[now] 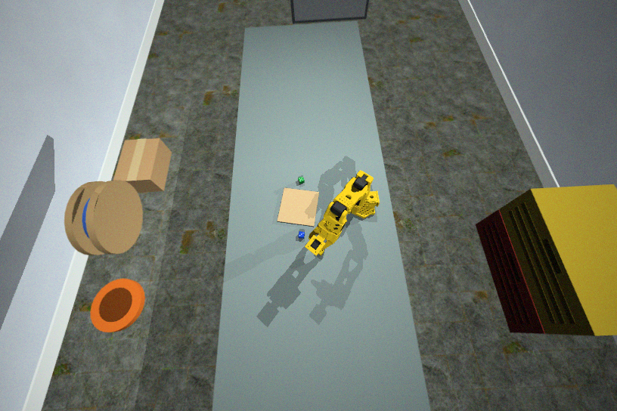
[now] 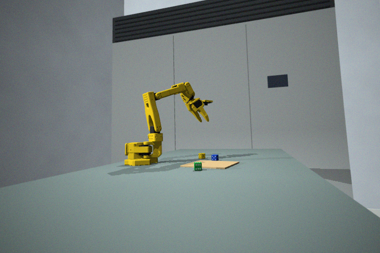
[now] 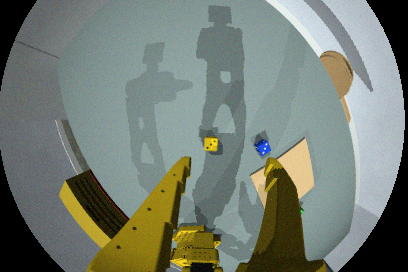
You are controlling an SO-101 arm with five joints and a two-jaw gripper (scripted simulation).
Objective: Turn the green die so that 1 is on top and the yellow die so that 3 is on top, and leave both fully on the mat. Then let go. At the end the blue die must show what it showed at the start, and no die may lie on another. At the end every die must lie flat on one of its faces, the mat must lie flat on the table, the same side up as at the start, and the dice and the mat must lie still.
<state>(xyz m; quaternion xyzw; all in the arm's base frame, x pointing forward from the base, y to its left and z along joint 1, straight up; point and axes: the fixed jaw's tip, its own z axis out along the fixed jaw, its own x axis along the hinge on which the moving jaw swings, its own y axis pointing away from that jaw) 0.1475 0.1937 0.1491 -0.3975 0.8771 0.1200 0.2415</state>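
Observation:
The green die (image 1: 301, 179) (image 2: 198, 166) lies on the table beside the mat (image 1: 296, 206) (image 2: 216, 164) (image 3: 296, 166). Its side facing the exterior camera shows 6; its top is too small to read. The yellow die (image 2: 201, 155) (image 3: 211, 144) lies on the table off the mat, hidden under the arm in the top view. Its top number is unclear. The blue die (image 1: 301, 234) (image 2: 214, 157) (image 3: 262, 147) lies off the mat's opposite edge from the green one. My gripper (image 2: 204, 121) (image 3: 229, 161) is open and empty, high above the table, pointing steeply down. Its fingers are hidden in the top view.
The arm's base (image 2: 137, 155) stands on the table (image 1: 304, 97) at the side of the mat. Arm shadows fall across the table and part of the mat. A cardboard box (image 1: 141, 165), an orange round object (image 1: 138, 299) and a yellow cabinet (image 1: 583, 247) stand away from the table.

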